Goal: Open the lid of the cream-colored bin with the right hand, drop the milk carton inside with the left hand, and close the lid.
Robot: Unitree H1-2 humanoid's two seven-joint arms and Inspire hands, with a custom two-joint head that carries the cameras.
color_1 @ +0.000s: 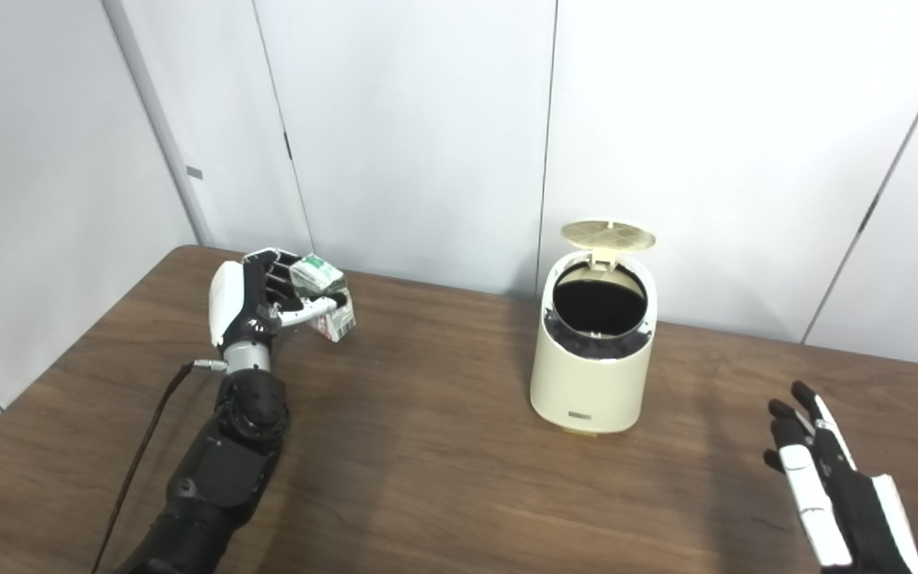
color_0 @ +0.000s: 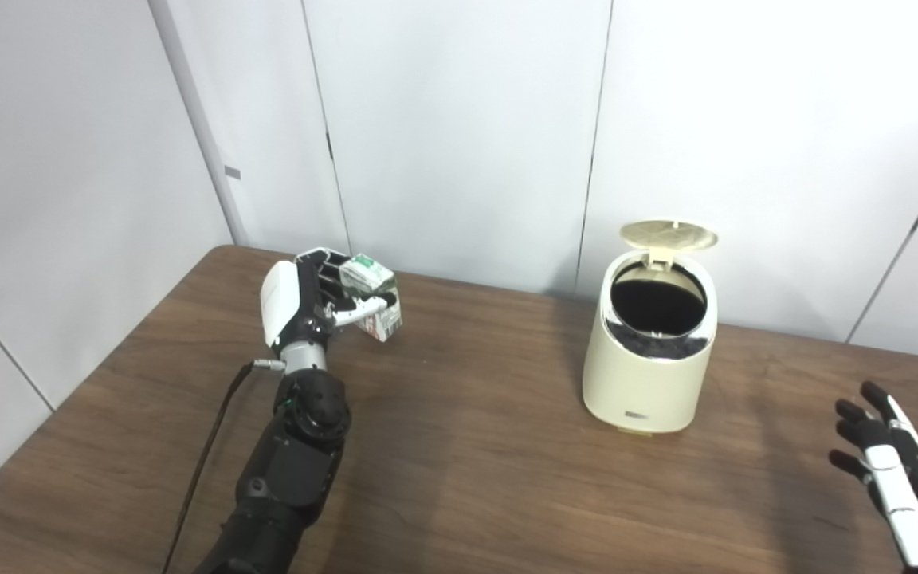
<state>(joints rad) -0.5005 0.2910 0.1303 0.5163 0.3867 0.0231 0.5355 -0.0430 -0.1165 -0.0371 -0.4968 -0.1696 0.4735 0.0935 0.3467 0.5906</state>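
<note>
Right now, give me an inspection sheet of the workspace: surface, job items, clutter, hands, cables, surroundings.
Surface: brown wooden table, bare around the items.
Job items: cream-colored bin upright, lid open, dark inside; milk carton upright, standing on the table, left of the bin.
Clutter: nothing seen.
Hands: left robot hand shut on the milk carton; right robot hand open, fingers spread, apart from the bin.
Cables: black cable running along the left arm.
Surroundings: white wall panels behind the table.

The right hand (color_0: 901, 478) is running off the picture at four o'clock. Fingers (color_0: 330, 281) are covering the milk carton (color_0: 373, 293)'s left face. The bin (color_0: 650, 351)'s interior is showing only black.
</note>
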